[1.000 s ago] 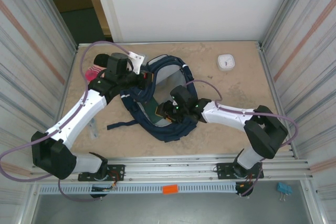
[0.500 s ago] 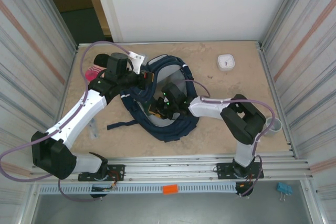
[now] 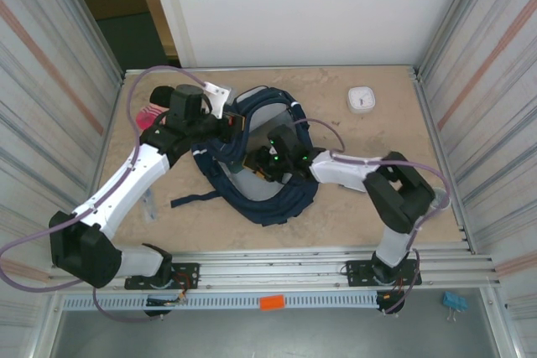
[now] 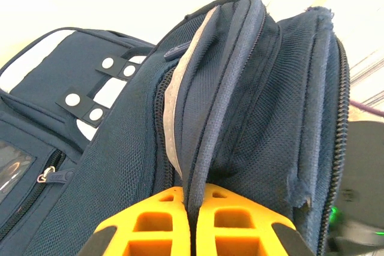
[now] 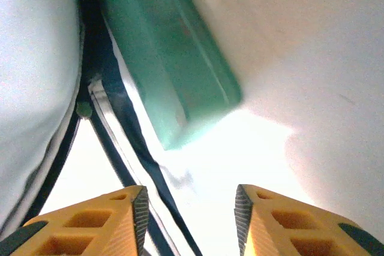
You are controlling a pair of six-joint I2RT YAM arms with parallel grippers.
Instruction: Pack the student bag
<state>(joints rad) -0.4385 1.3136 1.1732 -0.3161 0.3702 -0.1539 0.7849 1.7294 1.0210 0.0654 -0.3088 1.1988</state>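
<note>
Student bag [image 3: 270, 205] – navy, lying flat a little left of the middle of the tan table [image 3: 377, 148] in the overhead view, its mouth gaping toward the upper part of the frame so the pale lining shows. A dark strap [image 3: 191, 200] trails from it toward the lower left.

In the left wrist view the bag [image 4: 246, 88] takes up most of the frame: mesh fabric, a grey reflective stripe curving down the rim, zip teeth along the right edge, and a white panel with snap tabs at the upper left.

The left gripper [image 3: 232, 127] reaches in from the left and sits on the bag's upper-left rim. Close up, the left gripper [image 4: 192, 203] has its orange fingers [image 4: 150, 223] pressed together on a fold of that rim, clenched on the fabric.

The right gripper [image 3: 257, 162] comes in from the right and sits over the open mouth. In its own camera the right gripper [image 5: 189, 205] has its fingers [image 5: 114, 220] parted with nothing between them – released. Above them, well clear of the tips, a teal-green block [image 5: 171, 58] lies slanted against the pale lining, blurred.

A small white square item [image 3: 362, 99] sits near the table's upper right, well apart from the bag. Something pink [image 3: 149, 115] peeks out beside the left arm at the upper left.
</note>
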